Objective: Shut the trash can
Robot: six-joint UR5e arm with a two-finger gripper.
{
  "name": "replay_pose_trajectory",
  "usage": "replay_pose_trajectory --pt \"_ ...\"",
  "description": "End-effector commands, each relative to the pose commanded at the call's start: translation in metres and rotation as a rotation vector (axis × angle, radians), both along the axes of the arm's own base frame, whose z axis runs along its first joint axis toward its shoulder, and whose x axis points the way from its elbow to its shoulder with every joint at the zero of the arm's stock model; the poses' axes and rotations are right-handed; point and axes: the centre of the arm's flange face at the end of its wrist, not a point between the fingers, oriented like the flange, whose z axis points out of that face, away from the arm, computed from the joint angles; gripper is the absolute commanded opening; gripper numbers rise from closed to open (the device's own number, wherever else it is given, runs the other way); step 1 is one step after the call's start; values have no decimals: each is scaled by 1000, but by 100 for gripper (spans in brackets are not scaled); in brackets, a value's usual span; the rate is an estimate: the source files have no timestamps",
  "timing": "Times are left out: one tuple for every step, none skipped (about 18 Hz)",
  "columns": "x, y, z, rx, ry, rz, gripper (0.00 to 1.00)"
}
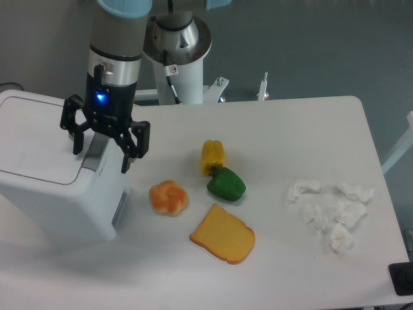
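Observation:
The trash can [51,174] is a large white boxy bin at the left side of the table, with its flat white lid lying down flat on top. A grey latch strip [97,155] runs along the lid's right edge. My gripper [102,157] hangs open just over that right edge, its black fingers [126,154] spread on either side of the strip. Nothing sits between the fingers.
A bread roll [168,197], a toast slice [222,234], a green pepper [226,185] and a yellow pepper [213,156] lie mid-table. Several crumpled white tissues [332,210] lie at the right. The robot's base [176,51] stands behind the table.

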Motion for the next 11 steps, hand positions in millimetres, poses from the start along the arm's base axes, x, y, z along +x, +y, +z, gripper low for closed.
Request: replay_pose_trajectory --pt "-1 1 -2 -3 -1 1 100" --pt "-1 1 -2 -4 0 1 100" --pt "-1 2 -4 -7 -1 0 100" --pt "-1 2 -6 -10 -2 0 100" --pt "-2 3 -10 -16 -6 -1 100" --pt "-2 3 -11 -17 -7 -1 100" --pt "-2 3 -11 -17 -8 0 100" --pt "-2 3 -10 -16 -7 0 100" --pt "-2 2 -7 -12 -4 2 100" --pt "-2 2 -3 -6 -2 4 100" --pt "-3 2 2 3 1 7 100"
